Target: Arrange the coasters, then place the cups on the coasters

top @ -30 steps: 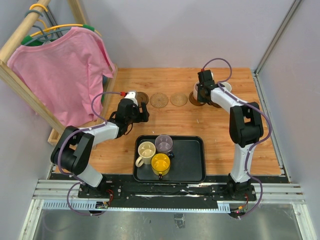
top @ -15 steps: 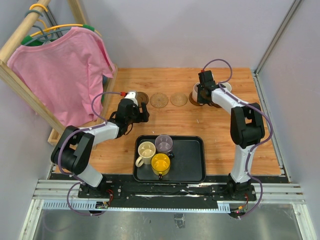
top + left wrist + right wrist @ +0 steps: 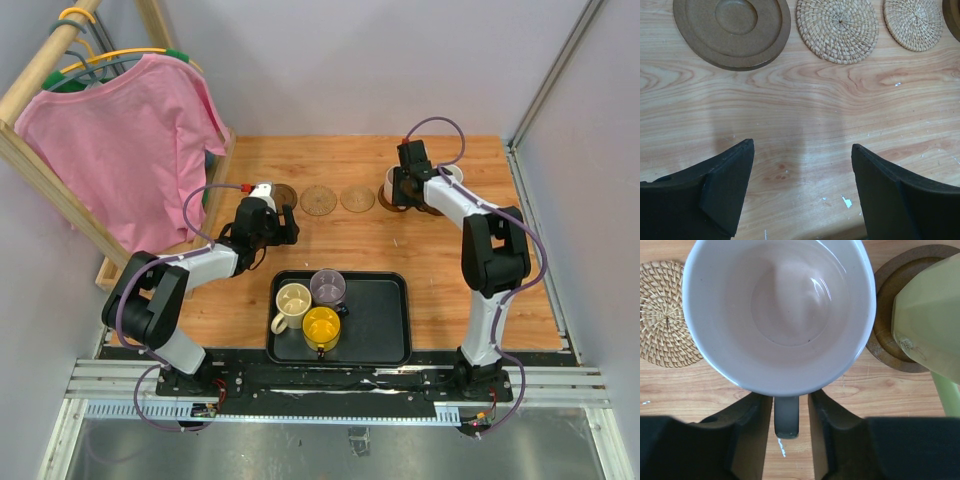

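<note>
The pale pink cup (image 3: 780,315) stands on a dark brown coaster (image 3: 390,204) at the back right. My right gripper (image 3: 787,399) straddles its handle (image 3: 786,422), open, with a thin gap on each side. The pale yellow-green cup (image 3: 930,315) sits on another dark coaster (image 3: 885,340) just to the right. Two tan woven coasters (image 3: 837,27) (image 3: 912,22) and a bare dark brown coaster (image 3: 732,30) continue the row leftward. My left gripper (image 3: 801,146) hovers open over bare wood in front of them. Cream (image 3: 294,300), grey-purple (image 3: 327,286) and yellow (image 3: 322,325) cups stand in the tray.
The black rectangular tray (image 3: 385,330) lies at the near middle of the table. A wooden rack with a pink shirt (image 3: 120,140) leans along the left side. Grey walls close the back and right edges.
The right gripper's jaws have parted slightly off the pink cup's handle. The left arm and all the cups have stayed where they were.
</note>
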Controlling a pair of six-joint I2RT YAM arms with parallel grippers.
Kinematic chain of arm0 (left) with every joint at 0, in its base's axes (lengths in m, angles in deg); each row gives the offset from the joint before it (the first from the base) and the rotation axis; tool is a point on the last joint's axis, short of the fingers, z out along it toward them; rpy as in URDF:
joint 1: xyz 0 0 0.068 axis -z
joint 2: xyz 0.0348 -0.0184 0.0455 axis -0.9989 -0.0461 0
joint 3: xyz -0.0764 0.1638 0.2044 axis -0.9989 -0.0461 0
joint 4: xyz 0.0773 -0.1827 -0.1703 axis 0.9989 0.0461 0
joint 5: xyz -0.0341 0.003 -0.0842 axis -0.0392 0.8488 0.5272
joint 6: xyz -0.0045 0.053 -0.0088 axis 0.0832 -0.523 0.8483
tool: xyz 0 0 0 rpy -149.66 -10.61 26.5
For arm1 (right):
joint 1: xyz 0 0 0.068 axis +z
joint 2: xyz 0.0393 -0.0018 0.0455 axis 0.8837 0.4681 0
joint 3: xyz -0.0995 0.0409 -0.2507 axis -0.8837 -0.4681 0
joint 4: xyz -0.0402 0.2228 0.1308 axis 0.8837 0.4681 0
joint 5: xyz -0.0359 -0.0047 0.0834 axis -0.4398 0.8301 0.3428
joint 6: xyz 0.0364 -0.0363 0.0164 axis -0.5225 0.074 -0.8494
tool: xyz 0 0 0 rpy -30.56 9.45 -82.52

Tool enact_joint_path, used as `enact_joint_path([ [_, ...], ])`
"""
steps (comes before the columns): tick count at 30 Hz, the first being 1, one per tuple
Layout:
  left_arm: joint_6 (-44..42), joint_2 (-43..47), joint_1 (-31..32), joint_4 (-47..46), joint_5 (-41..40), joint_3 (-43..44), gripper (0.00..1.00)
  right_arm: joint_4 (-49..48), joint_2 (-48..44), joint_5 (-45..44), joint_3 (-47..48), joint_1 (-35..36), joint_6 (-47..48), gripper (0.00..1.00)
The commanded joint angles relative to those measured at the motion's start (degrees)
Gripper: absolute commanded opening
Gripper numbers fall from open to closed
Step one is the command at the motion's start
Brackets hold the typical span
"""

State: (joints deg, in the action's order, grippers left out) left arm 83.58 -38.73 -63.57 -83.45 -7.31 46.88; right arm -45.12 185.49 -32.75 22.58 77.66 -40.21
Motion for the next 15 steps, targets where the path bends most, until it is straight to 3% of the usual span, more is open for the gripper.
enact_joint_path([
  [1, -0.03, 0.17, 0.47, -1.17, 0.24, 1.18, 0.83, -0.11, -3.21, 0.37, 0.04, -0.45, 0.18, 0.39],
  [15, 0.13, 2.37, 0.51, -0.87, 0.07, 0.06, 0.83, 0.54, -10.16, -2.92, -5.41, 1.96, -0.28, 0.6],
])
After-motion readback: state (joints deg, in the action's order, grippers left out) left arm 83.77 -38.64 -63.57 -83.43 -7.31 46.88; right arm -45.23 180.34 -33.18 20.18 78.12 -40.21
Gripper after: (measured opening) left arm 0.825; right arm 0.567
